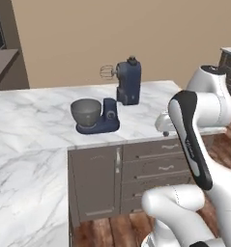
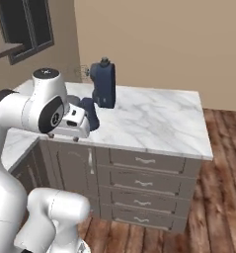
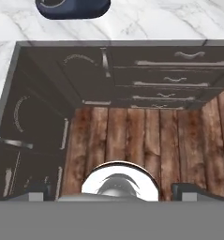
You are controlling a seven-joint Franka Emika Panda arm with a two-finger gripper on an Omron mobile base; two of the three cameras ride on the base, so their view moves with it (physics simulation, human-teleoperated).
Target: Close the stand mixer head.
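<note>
The grey round metal bowl (image 1: 86, 112) sits on the navy mixer base (image 1: 98, 126) on the white marble bench (image 1: 35, 116), contents not discernible. To its right, the navy-blue rounded stand mixer head (image 1: 128, 81) stands tilted fully upright, wire whisk (image 1: 106, 72) pointing left. The pincer (image 3: 113, 192) hangs off the bench edge over the wooden floor (image 3: 132, 136), tips set wide. Advice: approach from above, press the top down toward the bowl

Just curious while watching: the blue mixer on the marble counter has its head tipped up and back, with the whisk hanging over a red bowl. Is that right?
Not quite: the bowl is grey, not red, as the left base view shows. The rest holds: the stand mixer head is tipped up and back on the marble counter, its whisk raised above the bowl.
</note>
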